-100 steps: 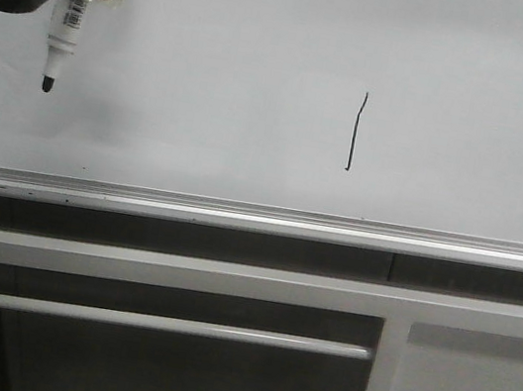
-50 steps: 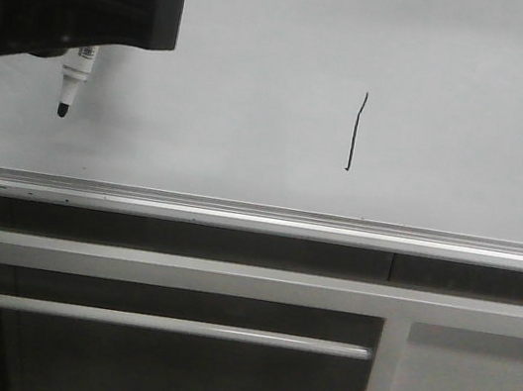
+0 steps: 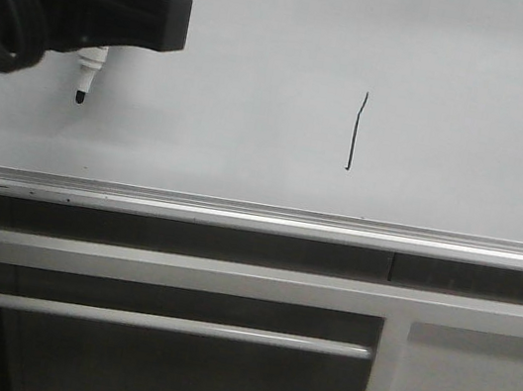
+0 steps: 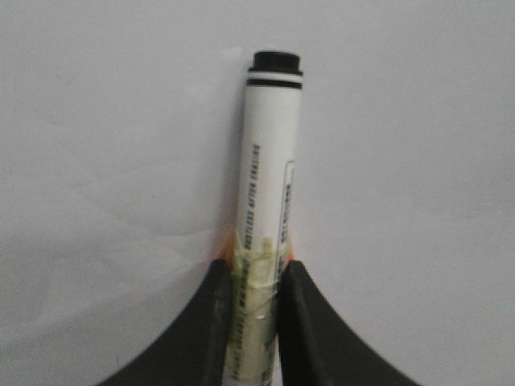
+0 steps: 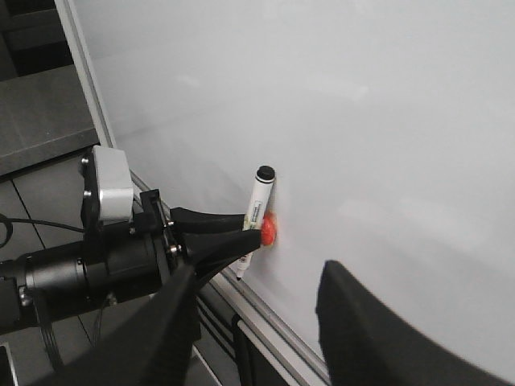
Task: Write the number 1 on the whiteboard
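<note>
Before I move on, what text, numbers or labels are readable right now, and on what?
"1": the black stroke drawn on the whiteboard, slightly bent at its top.
Marker held in the left gripper: lines of black print run along the barrel, too blurred to read.
Marker in the front view: a barcode-like label near its upper end, too small to read.
Nothing else legible.

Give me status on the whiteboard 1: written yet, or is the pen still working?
Done: the number 1 is on the whiteboard, a thin near-vertical black stroke. In hand: the left gripper grips the marker, its tip well left of the stroke in the front view; contact with the board can't be judged. The right gripper is open and empty. Left: apparently nothing to write.
</note>
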Tool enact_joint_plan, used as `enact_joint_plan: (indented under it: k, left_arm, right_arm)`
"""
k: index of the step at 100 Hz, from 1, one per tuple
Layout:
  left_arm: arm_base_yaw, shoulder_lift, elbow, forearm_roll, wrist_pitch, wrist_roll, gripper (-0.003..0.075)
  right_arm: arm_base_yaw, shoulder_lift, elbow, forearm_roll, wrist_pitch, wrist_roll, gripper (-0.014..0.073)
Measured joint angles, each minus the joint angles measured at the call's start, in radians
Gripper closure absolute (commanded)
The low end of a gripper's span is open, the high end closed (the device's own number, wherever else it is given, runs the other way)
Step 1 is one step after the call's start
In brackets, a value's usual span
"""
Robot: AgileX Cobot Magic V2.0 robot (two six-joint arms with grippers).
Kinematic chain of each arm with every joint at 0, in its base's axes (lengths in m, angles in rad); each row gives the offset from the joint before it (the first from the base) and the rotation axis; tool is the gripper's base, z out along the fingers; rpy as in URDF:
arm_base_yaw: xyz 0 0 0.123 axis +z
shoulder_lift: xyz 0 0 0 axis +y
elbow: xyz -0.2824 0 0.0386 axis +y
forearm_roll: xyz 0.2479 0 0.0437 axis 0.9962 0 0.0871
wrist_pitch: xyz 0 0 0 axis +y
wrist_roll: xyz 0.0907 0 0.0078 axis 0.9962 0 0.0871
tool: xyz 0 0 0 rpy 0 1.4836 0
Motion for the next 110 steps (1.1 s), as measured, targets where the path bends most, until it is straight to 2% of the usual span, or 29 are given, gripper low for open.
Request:
enact_joint_plan:
  k: [110]
  left_arm:
    - [0.012, 0.049, 0.000, 0.047, 0.003, 0.000, 0.0736]
  right_arm:
    - [0.000, 0.000, 0.000, 0.000, 0.000, 0.000, 0.0280]
